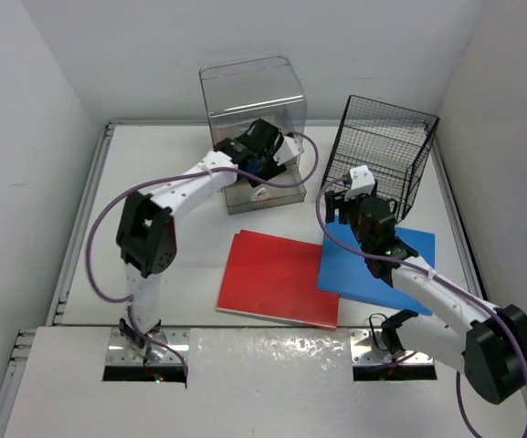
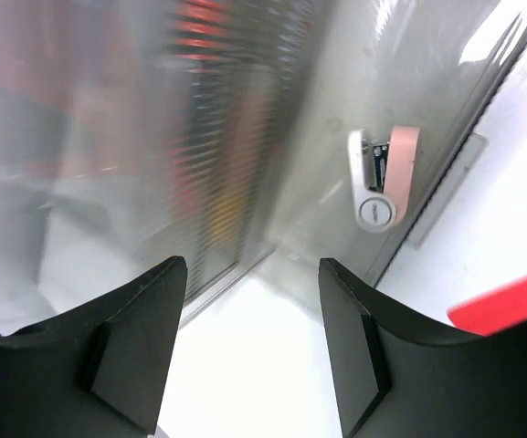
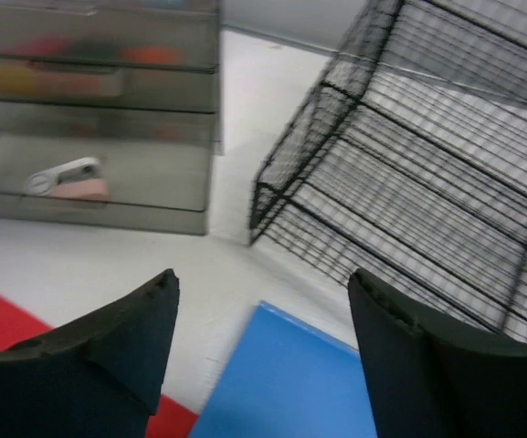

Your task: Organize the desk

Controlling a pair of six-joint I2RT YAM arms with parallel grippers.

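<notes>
Your left gripper (image 2: 249, 265) stood open and empty at the upper centre of the top view, facing the clear drawer unit (image 1: 249, 91). A small white-and-pink dispenser (image 2: 386, 178) lay in its lowest drawer. Your right gripper (image 3: 261, 278) was also spread wide, holding nothing, above the blue folder (image 1: 341, 269) near the black wire basket (image 1: 386, 151). The desk (image 1: 199, 265) filled mid-frame, with a red folder (image 1: 277, 278) lying flat at centre.
</notes>
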